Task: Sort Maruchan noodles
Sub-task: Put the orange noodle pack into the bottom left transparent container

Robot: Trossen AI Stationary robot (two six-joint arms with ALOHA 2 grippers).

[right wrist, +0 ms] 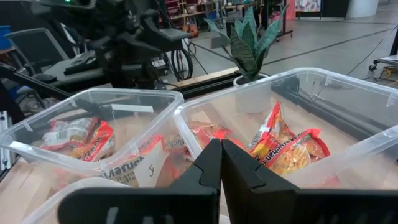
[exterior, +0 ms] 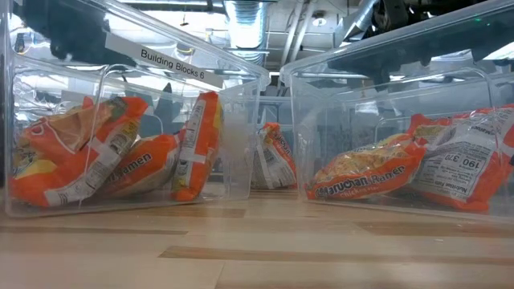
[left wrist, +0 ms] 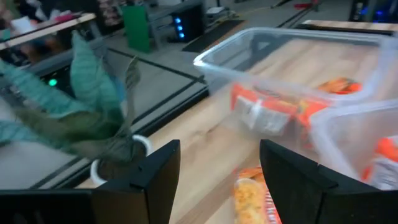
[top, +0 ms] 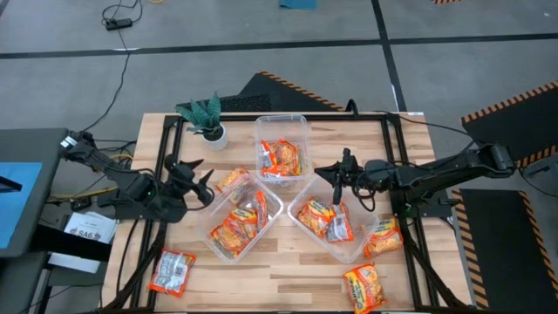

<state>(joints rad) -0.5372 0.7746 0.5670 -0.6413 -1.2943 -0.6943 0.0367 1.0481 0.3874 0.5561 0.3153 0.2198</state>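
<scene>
Orange-red Maruchan packets lie in three clear tubs: the far tub [top: 282, 146], the left tub [top: 244, 216] and the right tub [top: 333, 220]. One loose packet [top: 232, 180] lies on the table just beyond the left tub's far corner. My left gripper [top: 206, 185] is open beside it, and the left wrist view shows that packet [left wrist: 252, 196] low between the spread fingers [left wrist: 217, 180], apart from them. My right gripper [top: 338, 185] is shut and empty over the right tub's far rim. In the right wrist view [right wrist: 221, 165] it faces the tubs.
Three more packets lie loose on the table: one near the front left [top: 172, 272], one at the front right [top: 364, 288] and one beside the right tub [top: 384, 237]. A small potted plant [top: 206, 118] stands at the far left, close to my left gripper.
</scene>
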